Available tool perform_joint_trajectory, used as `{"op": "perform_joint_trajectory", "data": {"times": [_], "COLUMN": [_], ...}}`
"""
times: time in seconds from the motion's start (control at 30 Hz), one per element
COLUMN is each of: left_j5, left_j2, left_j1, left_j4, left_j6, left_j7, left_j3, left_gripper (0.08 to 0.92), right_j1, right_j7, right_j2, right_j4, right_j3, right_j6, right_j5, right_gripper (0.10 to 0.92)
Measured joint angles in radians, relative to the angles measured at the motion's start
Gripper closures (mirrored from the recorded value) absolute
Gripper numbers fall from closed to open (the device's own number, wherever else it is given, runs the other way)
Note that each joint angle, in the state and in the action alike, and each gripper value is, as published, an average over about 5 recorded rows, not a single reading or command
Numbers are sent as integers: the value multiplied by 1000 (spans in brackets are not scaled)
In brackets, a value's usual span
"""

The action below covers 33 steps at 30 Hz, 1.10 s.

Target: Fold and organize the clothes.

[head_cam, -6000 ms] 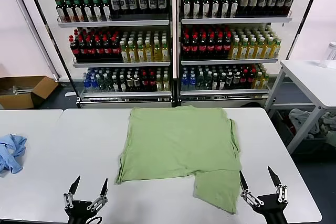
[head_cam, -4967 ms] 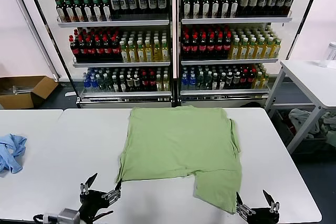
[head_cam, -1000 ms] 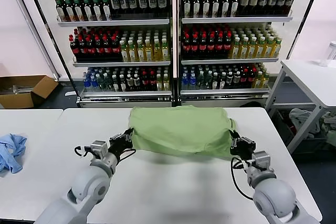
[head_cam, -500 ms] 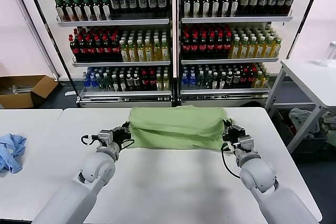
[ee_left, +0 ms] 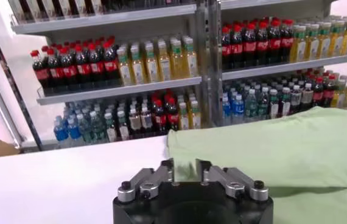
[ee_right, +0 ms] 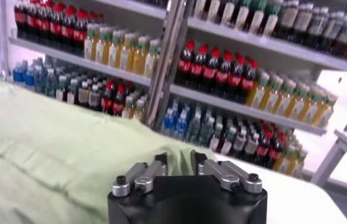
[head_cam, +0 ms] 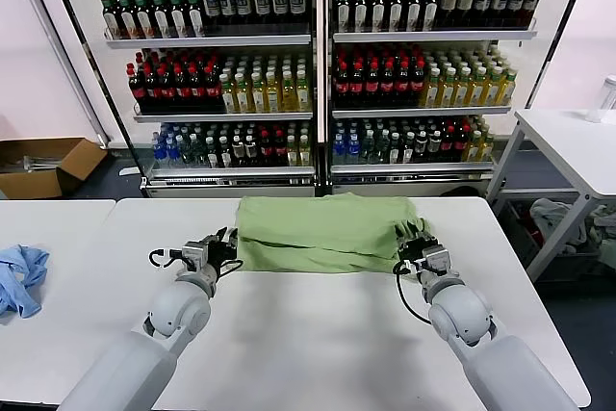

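Observation:
The light green shirt (head_cam: 322, 228) lies folded into a flat wide band on the far part of the white table (head_cam: 308, 334). My left gripper (head_cam: 227, 240) is at the band's left end and my right gripper (head_cam: 409, 236) at its right end. The left wrist view has the left gripper (ee_left: 184, 163) with its fingers apart, the shirt (ee_left: 271, 152) edge showing loose in the gap. My right gripper (ee_right: 179, 157) stands the same way in the right wrist view, fingers parted over a fold of the shirt (ee_right: 52, 140). The collar and chest graphic are hidden.
A light blue cloth (head_cam: 19, 276) lies at the table's far left. Drink coolers full of bottles (head_cam: 318, 74) stand right behind the table. A cardboard box (head_cam: 48, 166) sits on the floor at left, and a second white table (head_cam: 577, 141) at right.
Both grippers carried the shirt's near edge farther back, so the folded band is narrower. Their fingers, shut on the fabric a moment ago, have parted.

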State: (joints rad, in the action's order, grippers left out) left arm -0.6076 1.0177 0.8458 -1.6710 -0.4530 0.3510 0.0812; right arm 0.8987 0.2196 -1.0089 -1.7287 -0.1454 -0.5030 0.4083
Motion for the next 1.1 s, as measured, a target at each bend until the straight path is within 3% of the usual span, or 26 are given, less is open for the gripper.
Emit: {"op": "perform_joint_trajectory", "data": {"times": [0.33, 0.53, 1.1], "left_j5": [-7, -39, -87], "left_j2": [-39, -63, -49], "left_j1": [43, 112, 200], "left_j4": [-84, -158, -142], "left_j6": [-29, -43, -58], "left_j7": [-6, -37, -130], "left_j3": [30, 64, 108], "left_gripper": [323, 190, 177], "right_j1": [68, 152, 269], "right_j7": [10, 25, 37], "right_j2": [34, 43, 24], "right_j4": [-95, -175, -191], "right_j3": [-51, -90, -152], "right_j6": [-38, -30, 6], "right_j5": [44, 78, 169], "right_gripper": [245, 203, 203]}}
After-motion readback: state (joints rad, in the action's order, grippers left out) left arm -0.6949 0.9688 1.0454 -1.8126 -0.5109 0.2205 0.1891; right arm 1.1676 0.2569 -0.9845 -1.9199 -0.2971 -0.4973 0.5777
